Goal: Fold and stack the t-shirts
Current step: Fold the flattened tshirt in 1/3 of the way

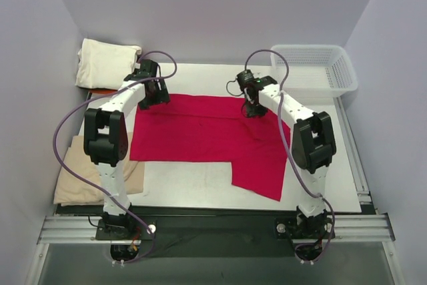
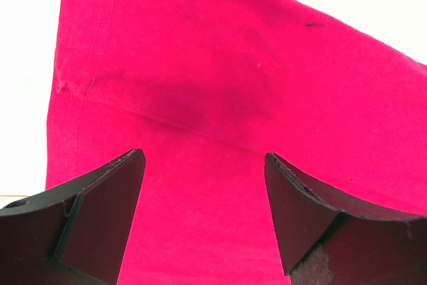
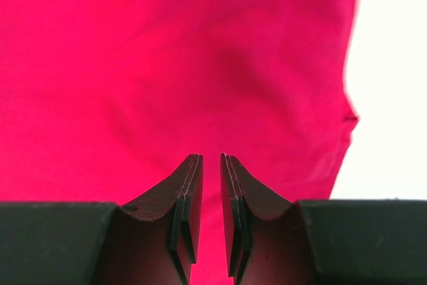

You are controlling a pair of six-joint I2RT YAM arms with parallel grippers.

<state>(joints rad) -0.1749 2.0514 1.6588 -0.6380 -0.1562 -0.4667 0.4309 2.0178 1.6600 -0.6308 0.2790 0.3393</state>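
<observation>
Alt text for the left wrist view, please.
A crimson-red t-shirt lies flat on a white table and fills most of the frame. The left claw hangs open above it, its two black fingers spread apart.

Orange-red shirt (image 1: 101,91) mostly hidden

White arm links, black joints, purple cables; black wedge-shaped end effector fingers (image 2: 100,218).

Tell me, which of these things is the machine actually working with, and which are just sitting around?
Part of the job:
- red t-shirt, spread on the table
- left gripper and right gripper, both over the red shirt

Just lying about:
- cream t-shirt, folded, far left corner
- tan t-shirt, near left edge
- white basket, far right, nothing visible in it
</observation>
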